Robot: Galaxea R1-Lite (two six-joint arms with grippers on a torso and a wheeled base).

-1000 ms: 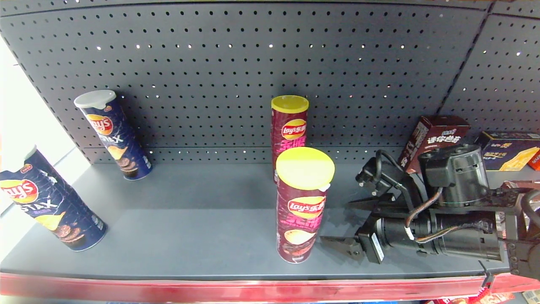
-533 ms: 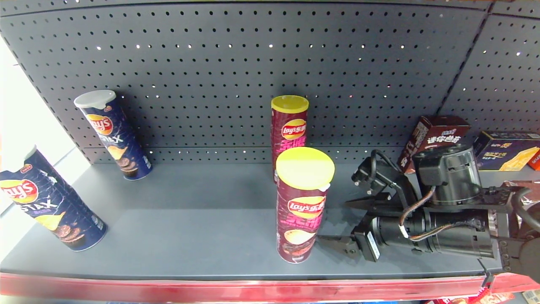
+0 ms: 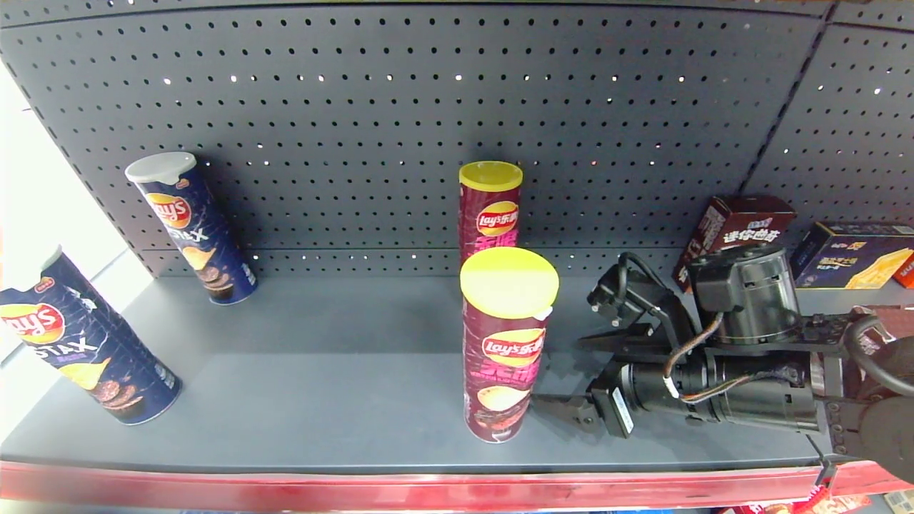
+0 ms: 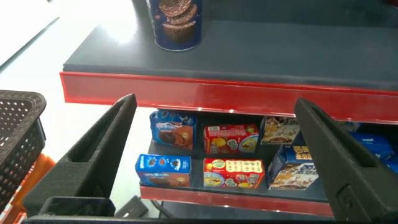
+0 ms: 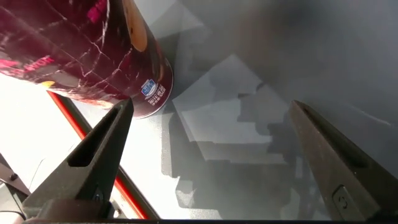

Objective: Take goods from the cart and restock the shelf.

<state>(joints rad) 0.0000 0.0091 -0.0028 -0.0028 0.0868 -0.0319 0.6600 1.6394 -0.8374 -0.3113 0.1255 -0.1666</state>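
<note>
Two maroon chip cans with yellow lids stand upright on the grey shelf point(image 3: 343, 371): the front can point(image 3: 505, 357) near the shelf's edge, the rear can point(image 3: 490, 207) by the pegboard. My right gripper point(image 3: 582, 371) lies low over the shelf just right of the front can, open, its near fingertip at the can's base. In the right wrist view the front can point(image 5: 81, 50) lies beside one finger, outside the open right gripper point(image 5: 211, 162). My left gripper point(image 4: 214, 155) hangs open and holds nothing, in front of the shelf's red front edge point(image 4: 230, 96).
Two blue chip cans point(image 3: 191, 227) point(image 3: 86, 343) stand at the shelf's left. Dark snack boxes point(image 3: 735, 228) sit at the right behind my arm. Below the red edge, a lower shelf holds small boxes point(image 4: 230, 155). A dark basket point(image 4: 18, 137) sits off to one side.
My right gripper has slid left along the shelf toward the front maroon can, and the can has shifted slightly left. The other cans have not moved.
</note>
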